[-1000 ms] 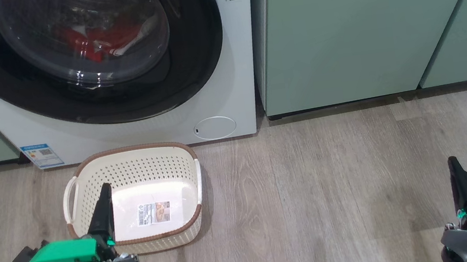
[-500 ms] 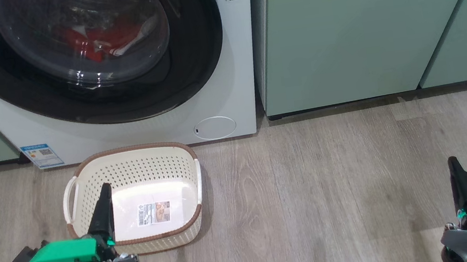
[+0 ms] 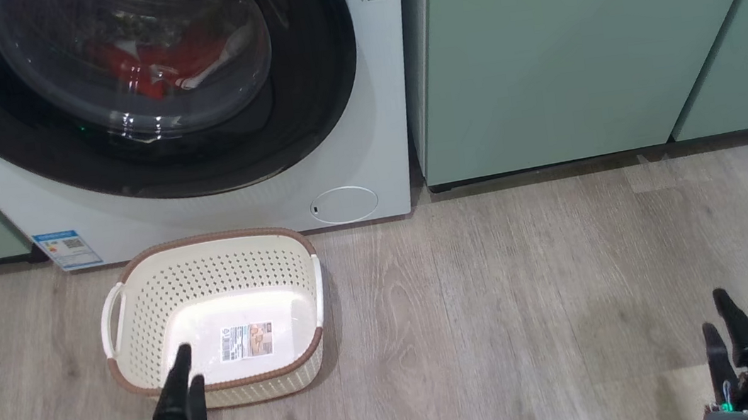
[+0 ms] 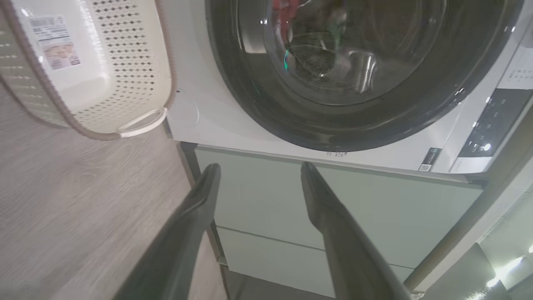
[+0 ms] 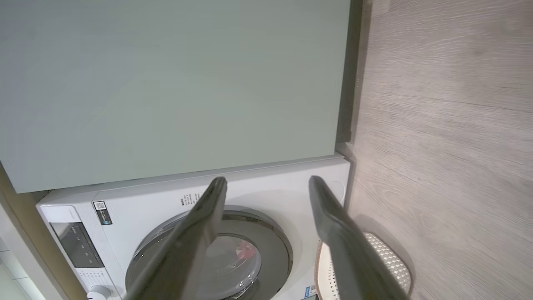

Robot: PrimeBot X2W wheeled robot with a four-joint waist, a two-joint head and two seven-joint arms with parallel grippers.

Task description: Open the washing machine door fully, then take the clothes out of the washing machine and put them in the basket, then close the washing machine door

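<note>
Jaws on both arms stand wide apart, with nothing held between them. The left gripper [image 3: 189,368] sits low at the left of the head view, its dark fingers [image 3: 176,398] pointing up across the near rim of the basket [image 3: 142,295]. The right gripper [image 3: 715,312] sits low at the right over the bare wooden floor [image 3: 535,304], well apart from the basket. The basket stands on the floor just in front of the washing machine [image 3: 382,159], with a paper label [image 3: 246,341] lying flat on its bottom. The door [image 3: 313,117] is shut against the machine's white front. The clothes [image 3: 142,63] lie inside the drum, showing as red and white fabric behind the bulging glass. Pale green cabinets [image 3: 574,35] stand to the machine's right.
</note>
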